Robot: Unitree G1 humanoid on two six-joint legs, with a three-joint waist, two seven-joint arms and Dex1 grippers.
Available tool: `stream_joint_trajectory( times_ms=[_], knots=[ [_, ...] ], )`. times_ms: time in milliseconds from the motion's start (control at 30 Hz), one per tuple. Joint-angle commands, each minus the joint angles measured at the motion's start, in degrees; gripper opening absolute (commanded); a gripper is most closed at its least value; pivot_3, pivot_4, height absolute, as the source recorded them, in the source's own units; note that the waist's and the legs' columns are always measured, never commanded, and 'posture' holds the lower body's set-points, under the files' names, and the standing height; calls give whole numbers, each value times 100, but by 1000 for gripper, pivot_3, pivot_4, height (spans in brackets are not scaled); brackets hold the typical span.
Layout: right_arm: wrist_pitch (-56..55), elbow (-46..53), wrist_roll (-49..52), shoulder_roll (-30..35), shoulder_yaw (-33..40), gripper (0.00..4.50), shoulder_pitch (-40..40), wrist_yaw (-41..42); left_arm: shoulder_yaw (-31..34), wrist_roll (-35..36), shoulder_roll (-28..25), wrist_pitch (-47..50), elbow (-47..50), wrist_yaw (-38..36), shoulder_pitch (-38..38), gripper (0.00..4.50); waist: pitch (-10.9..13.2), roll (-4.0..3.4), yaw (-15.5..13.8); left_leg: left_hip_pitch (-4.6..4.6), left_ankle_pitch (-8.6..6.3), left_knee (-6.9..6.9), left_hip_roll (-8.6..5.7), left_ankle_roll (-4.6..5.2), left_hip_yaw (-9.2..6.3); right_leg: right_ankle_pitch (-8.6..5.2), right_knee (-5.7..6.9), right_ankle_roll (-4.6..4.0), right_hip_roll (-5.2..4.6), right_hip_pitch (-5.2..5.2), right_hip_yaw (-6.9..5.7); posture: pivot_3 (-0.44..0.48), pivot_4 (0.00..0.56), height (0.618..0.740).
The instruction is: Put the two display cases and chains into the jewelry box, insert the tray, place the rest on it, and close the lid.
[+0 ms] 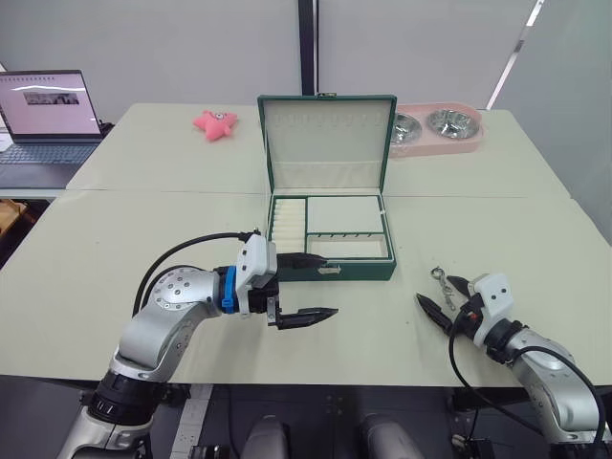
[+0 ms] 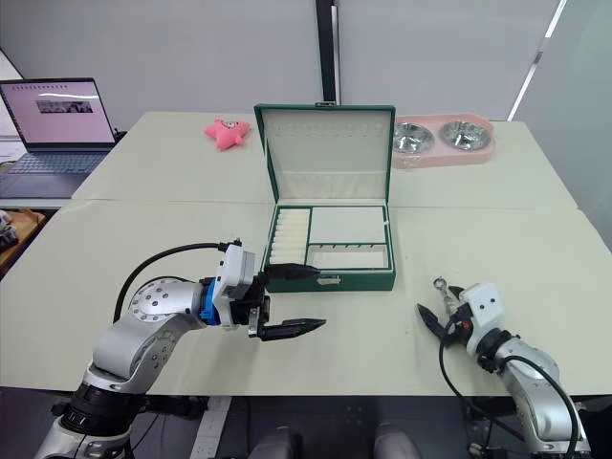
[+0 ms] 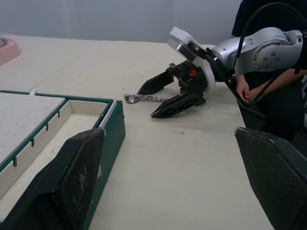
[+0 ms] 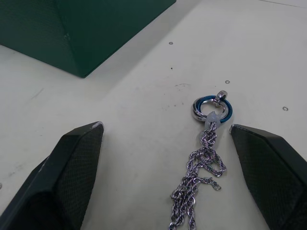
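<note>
Right of the box (image 1: pixel 330 234), on the bench (image 1: pixel 115 239), my right claw (image 1: pixel 442 301) is spread around a chain (image 4: pixel 204 167); its near end is cut off in the wrist view. Lid (image 1: pixel 327 143) stands up, tray (image 1: pixel 330 231) looks seated inside. Left claw (image 1: pixel 308 287) spread, hovering by the box front, one finger partly hidden against the green wall. Cases not made out.

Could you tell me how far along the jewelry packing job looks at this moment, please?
Not done yet: the tray already sits inside the open jewelry box; the display cases are not visible on the table. In hand: the right gripper is open, its fingers either side of a silver chain lying on the table right of the box, not yet grasped. The left gripper is open and empty. Left: placing this chain and closing the upright lid.
</note>
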State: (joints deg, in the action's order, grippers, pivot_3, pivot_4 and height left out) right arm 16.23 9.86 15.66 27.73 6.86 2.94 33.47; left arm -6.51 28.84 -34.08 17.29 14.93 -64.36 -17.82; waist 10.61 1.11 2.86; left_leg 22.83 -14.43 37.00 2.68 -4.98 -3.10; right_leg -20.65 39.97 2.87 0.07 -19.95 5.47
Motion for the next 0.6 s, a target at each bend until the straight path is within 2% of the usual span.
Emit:
stream_joint_trajectory(
  times_ms=[33, 100, 133, 200, 300, 367, 600],
  knots=[
    [326, -187, -166, 81, -156, 4466, 115, -45, 42, -22, 27, -129, 34, -16, 12, 4500, -3, 4, 0, -1, 0, 0, 0, 0, 0, 0, 0, 0, 0, 2, 0, 0, 150, 740],
    [381, -226, -197, 97, -180, 4466, 127, -37, 45, -35, 38, -147, 19, -6, 11, 4500, -8, 11, 0, -4, 0, 1, 0, 0, -1, 0, 0, 0, 0, 7, 0, 0, 150, 740],
    [413, -241, -196, 95, -182, 4294, 137, -35, 45, -42, 41, -153, 16, -3, 15, 4500, -12, 16, 1, -6, 0, 1, 0, 0, -1, 0, -1, 0, 0, 9, 0, 0, 150, 740],
    [470, -286, -258, 116, -199, 3840, 145, -77, 45, -60, 54, -168, 8, 2, 21, 4500, -19, 20, -2, -9, 0, 1, 0, 0, -2, 0, -1, 0, 0, 13, -1, 0, 150, 740],
    [560, -312, -320, 151, -241, 2813, 151, -125, 43, -90, 82, -189, -19, 6, 19, 4500, -23, 26, -7, -10, 0, 0, 0, 1, -9, 0, -4, 0, 0, 18, -7, 0, 150, 740],
    [587, -334, -330, 157, -242, 2307, 156, -150, 46, -107, 102, -199, -41, 14, 6, 4500, -30, 36, -7, -14, 0, 0, 0, 1, -8, 0, -4, 0, 0, 23, -5, 0, 150, 740],
    [604, -394, -320, 139, -220, 1059, 175, -224, 33, -127, 142, -196, -46, 39, -29, 4500, -50, 62, -8, -23, -1, 0, 0, 1, -12, 0, -8, 0, 0, 35, -10, 0, 150, 740]
  ],
)
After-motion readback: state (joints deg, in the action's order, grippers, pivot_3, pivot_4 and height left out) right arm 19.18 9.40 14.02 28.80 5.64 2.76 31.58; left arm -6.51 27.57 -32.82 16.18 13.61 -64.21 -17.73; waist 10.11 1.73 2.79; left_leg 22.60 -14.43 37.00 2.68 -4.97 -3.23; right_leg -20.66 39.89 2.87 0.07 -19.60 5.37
